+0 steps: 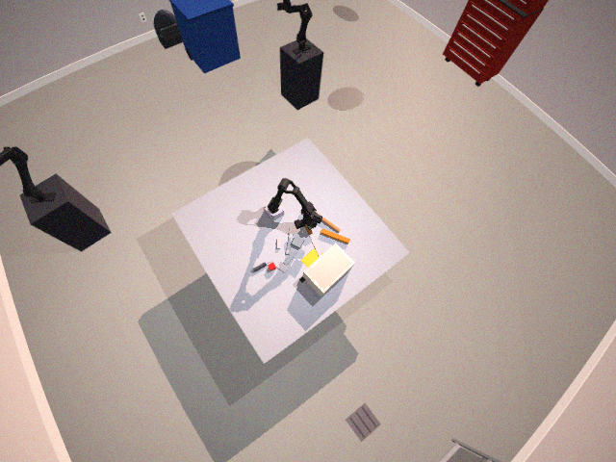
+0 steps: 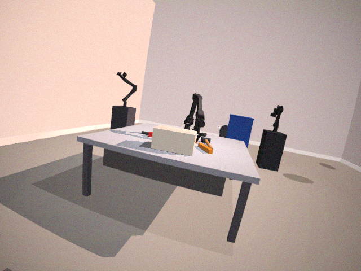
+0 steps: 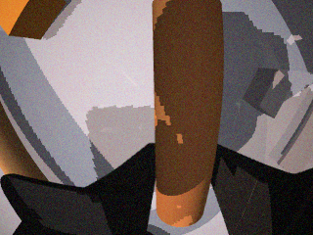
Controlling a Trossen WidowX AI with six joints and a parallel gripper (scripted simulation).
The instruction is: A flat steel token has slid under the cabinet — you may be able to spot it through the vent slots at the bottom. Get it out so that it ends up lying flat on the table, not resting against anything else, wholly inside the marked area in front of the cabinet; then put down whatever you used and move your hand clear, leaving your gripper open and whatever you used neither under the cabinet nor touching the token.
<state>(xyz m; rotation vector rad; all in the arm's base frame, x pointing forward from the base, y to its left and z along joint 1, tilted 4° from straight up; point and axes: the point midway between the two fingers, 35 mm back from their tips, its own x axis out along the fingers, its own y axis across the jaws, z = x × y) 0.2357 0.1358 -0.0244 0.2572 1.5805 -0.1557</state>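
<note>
The cream cabinet (image 1: 329,269) (image 2: 172,141) stands on the table (image 1: 368,248) (image 2: 227,157). A yellow patch (image 1: 309,258), seemingly the marked area, lies in front of it. My gripper (image 1: 308,228) (image 3: 185,149) is shut on a round orange-brown handle (image 3: 188,78), which stands between the fingers. In the top view a thin dark line runs from below the gripper toward the yellow patch; it may be the held tool's rod. The gripper is above the table, on the side of the patch away from the cabinet. The token and vent slots cannot be made out.
An orange bar (image 1: 334,236) (image 2: 205,148) and a hammer with an orange handle (image 1: 330,225) (image 2: 208,143) lie beside the gripper. A red block (image 1: 271,266) (image 2: 150,134) and a dark rod (image 1: 258,267) lie across the table. Small grey pieces (image 1: 297,242) lie near the patch.
</note>
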